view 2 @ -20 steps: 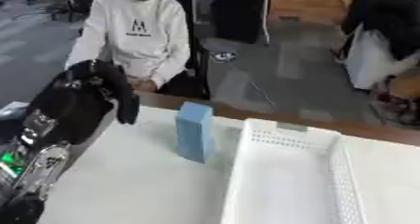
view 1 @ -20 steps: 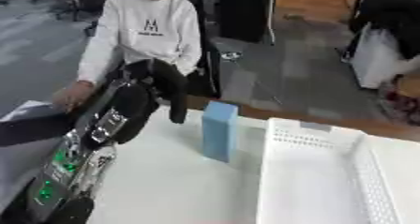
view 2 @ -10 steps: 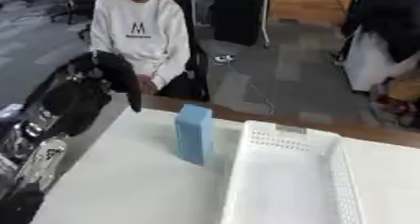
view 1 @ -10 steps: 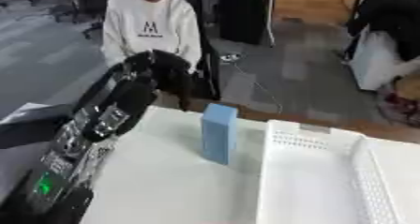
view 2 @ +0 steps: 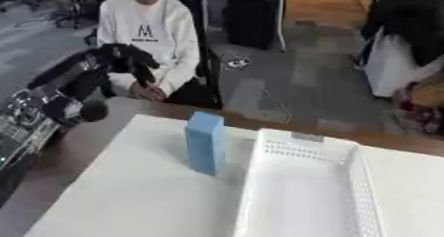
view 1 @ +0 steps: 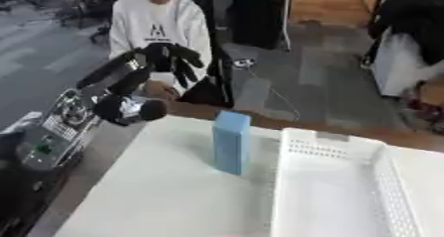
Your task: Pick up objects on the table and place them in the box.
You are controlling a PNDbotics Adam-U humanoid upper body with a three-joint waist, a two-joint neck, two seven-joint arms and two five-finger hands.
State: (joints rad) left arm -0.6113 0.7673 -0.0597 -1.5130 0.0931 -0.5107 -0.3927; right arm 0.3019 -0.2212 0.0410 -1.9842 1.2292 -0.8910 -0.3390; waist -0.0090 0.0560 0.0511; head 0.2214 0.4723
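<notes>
A tall light-blue box (view 1: pixel 231 142) stands upright on the white table (view 1: pixel 165 196), just left of the white perforated basket (view 1: pixel 334 191). My left hand (view 1: pixel 169 62) is raised in the air above the table's far left corner, up and to the left of the blue box, well apart from it. Its fingers hang down relaxed and hold nothing. The black and silver left forearm (view 1: pixel 95 102) runs down to the lower left. My right hand shows in neither view.
A person in a white sweatshirt (view 2: pixel 147 30) sits beyond the table's far left edge, behind my left hand. The basket holds nothing that I can see. The wooden table rim (view 2: pixel 61 166) runs along the left side.
My left arm has moved a little, the hand still at about the same height. The blue box and basket have stayed put; the camera view has shifted slightly.
</notes>
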